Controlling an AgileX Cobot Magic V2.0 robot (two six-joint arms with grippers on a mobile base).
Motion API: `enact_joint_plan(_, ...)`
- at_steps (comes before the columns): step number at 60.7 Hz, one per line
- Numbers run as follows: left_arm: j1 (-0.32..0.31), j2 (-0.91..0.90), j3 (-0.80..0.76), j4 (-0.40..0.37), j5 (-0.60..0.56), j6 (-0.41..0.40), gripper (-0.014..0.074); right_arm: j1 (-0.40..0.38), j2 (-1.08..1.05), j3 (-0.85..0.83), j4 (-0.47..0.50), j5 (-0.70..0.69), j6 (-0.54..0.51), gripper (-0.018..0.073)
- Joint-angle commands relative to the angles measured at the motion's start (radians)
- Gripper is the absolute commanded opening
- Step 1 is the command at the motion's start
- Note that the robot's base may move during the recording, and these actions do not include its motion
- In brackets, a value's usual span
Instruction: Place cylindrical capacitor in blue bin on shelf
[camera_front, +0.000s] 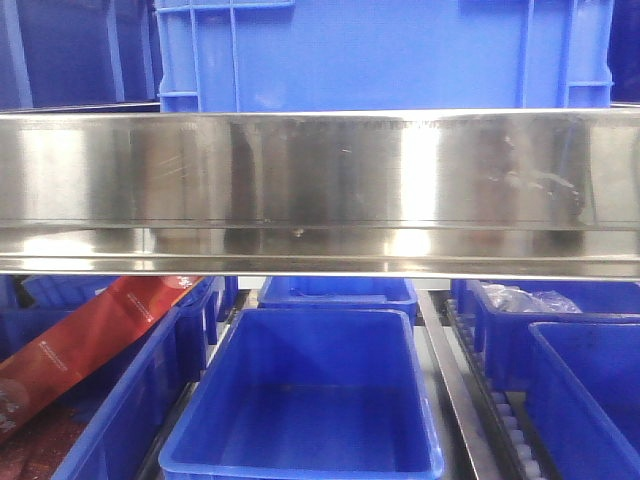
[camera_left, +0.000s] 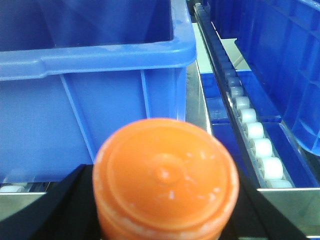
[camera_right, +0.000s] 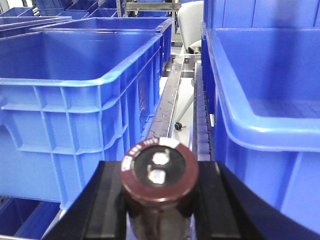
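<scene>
My left pincer (camera_left: 162, 215) clamps capacitor (camera_left: 165, 170), axis end-on | bin (camera_left: 100, 62) wall ahead, rim higher | right pincer (camera_right: 159, 217) grips dark cylinder (camera_right: 159, 172)

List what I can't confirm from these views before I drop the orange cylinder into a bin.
Front view: neither gripper nor either held part shows; the shelf beam blocks everything behind it.
Left wrist view: the cylindrical capacitor is end-on and blurred, side print hidden; it hides where the left gripper touches it.
Right wrist view: the dark brown cylinder in the right gripper has rim lettering too small to read.
</scene>
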Motion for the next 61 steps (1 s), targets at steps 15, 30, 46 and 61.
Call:
enact_joint_plan(15,0.004,-0.003,0.002,-0.001,-0.022,-0.001,-0.0111,0.000,-0.004,0.002,-0.008,-0.026,-0.005,-0.0158)
enact_joint_plan(30,0.004,-0.003,0.002,-0.001,-0.022,-0.001,-0.0111,0.000,-0.004,0.002,-0.008,-0.026,-0.005,-0.0158)
enact_joint_plan(46,0.004,-0.003,0.002,-0.001,-0.022,-0.001,-0.0111,0.000,-0.004,0.002,-0.008,-0.026,-0.005,-0.0158)
enact_joint_plan(61,0.004,0.016,-0.031,-0.009,-0.158,-0.001,-0.0111,0.000,-0.004,0.002,-0.008,-0.026,-0.005,-0.0158)
